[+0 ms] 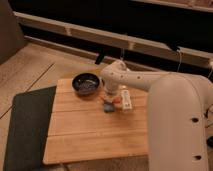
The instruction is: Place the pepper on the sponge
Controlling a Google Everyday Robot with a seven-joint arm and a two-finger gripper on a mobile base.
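The sponge [107, 107], a small blue block, lies on the wooden table [85, 132] just right of its centre. The pepper [116, 100], a slender red-orange piece, shows right beside the sponge's upper right corner, between it and a white bar. My gripper [108, 96] reaches down from the white wrist directly above the sponge and close to the pepper. I cannot make out whether the pepper rests on the table or hangs in the gripper.
A dark round bowl [86, 83] stands at the back left of the table. A white bar-shaped object [126, 100] lies right of the pepper. My bulky white arm [175, 115] covers the table's right side. A dark mat [25, 125] lies left of the table.
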